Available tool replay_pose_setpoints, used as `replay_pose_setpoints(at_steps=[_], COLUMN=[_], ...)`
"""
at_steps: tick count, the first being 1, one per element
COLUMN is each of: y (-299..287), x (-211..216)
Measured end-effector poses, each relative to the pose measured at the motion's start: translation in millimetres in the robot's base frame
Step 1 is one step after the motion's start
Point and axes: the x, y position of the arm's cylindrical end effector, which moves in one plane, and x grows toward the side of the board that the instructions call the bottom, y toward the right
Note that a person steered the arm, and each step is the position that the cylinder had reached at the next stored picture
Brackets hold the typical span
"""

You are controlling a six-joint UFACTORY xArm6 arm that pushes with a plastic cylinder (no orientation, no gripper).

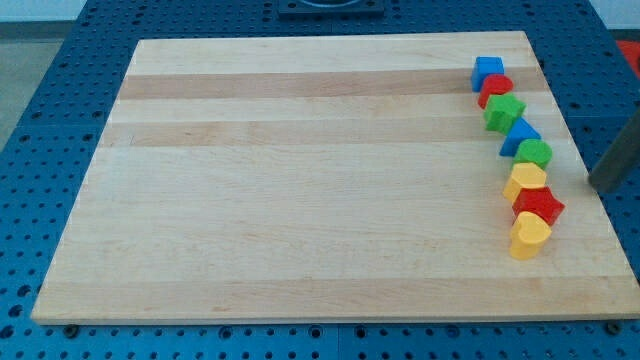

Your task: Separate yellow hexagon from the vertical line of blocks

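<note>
Dark rod (pixel 617 160) cut off; tip (pixel 597 186) blurred.

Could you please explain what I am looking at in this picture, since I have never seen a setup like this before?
This is a single camera view looking down at a wooden board on a blue perforated table. The dark bar at the view's right edge is my rod, and my tip only pushes blocks; it holds nothing. Eight small blocks form a line down the view's right: a blue cube, a red block, a green star, a second blue block, a green block, the yellow hexagon, a red star and a yellow heart. My tip sits to the right of the line, beside the hexagon, apart from it.
</note>
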Motion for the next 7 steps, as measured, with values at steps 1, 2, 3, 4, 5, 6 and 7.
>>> replay_pose_setpoints(at_steps=[1,2,3,4,5,6,7], y=[-35.2,-72.3,-109.5,-147.9,-179.5,-177.9,-185.5], x=[0.0,0.0,0.1,0.6,0.8,-14.7,-24.1])
